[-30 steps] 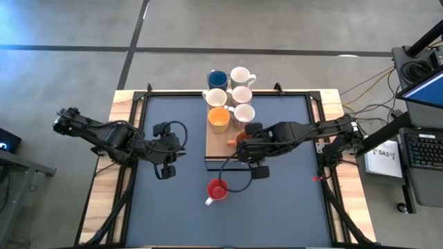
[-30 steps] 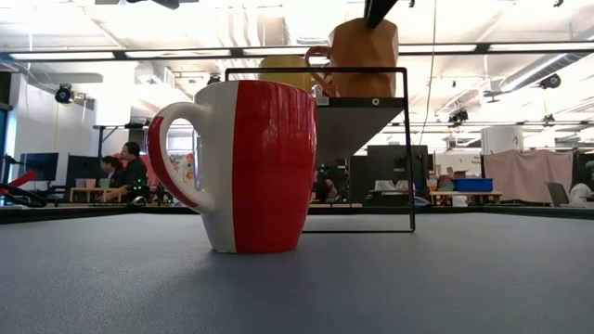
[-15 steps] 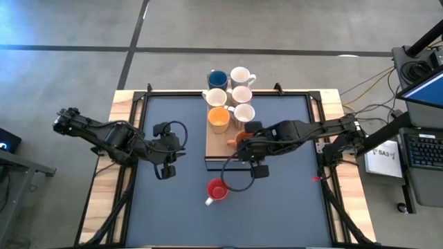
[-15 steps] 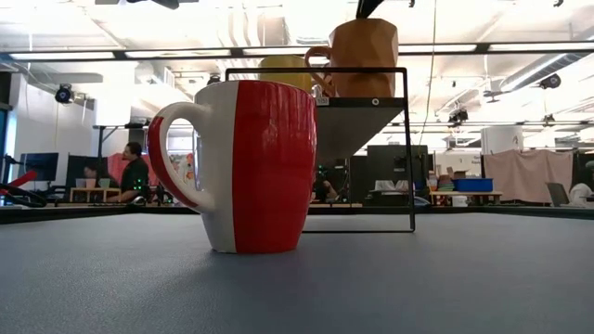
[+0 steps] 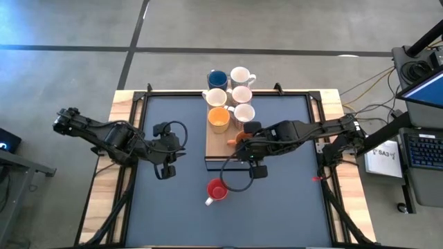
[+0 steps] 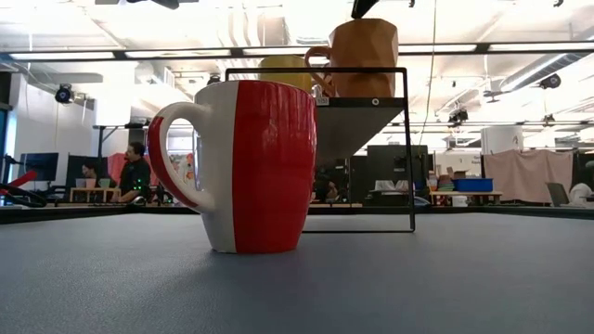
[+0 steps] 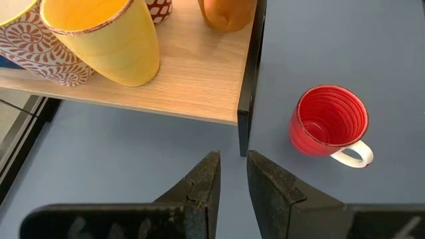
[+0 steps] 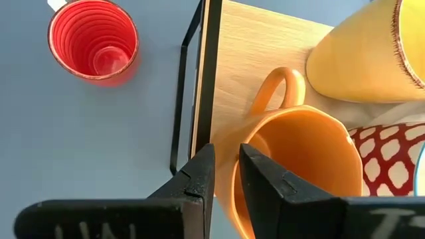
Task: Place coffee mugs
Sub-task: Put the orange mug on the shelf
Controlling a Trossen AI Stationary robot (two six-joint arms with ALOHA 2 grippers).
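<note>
The brown-orange mug [image 5: 239,137] [image 6: 364,57] stands upright at the near end of the light-wood board [image 5: 215,145], which sits on a black rack. My right gripper [image 5: 241,146] [image 8: 226,169] hovers at its rim, fingers a narrow gap apart. The red mug [image 5: 217,189] [image 6: 251,167] [image 7: 330,121] stands on the blue table, near side of the rack, its white handle toward the near edge. The yellow-orange mug [image 5: 219,117], a red-patterned one, several white ones and a blue one fill the board's far part. My left gripper [image 5: 174,149] [image 7: 232,179] waits left of the rack, holding nothing, fingers slightly apart. My right gripper comes at the brown-orange mug's rim [image 8: 228,154] from above, beside the handle, with one finger over the inside and one outside the wall. Whether the fingers touch the wall, I cannot tell. The mug stands upright on the board.
The rack's black metal frame [image 6: 409,139] lifts the board above the table, and its edge [image 7: 244,99] lies between my left gripper and the red mug. Blue table surface lies open left, right and near side of the rack. People sit far off in the room behind.
My right gripper has risen a little: in the low view its dark finger has drawn up out of the brown-orange mug's mouth and shifted slightly sideways. The mug has stayed upright on the board.
</note>
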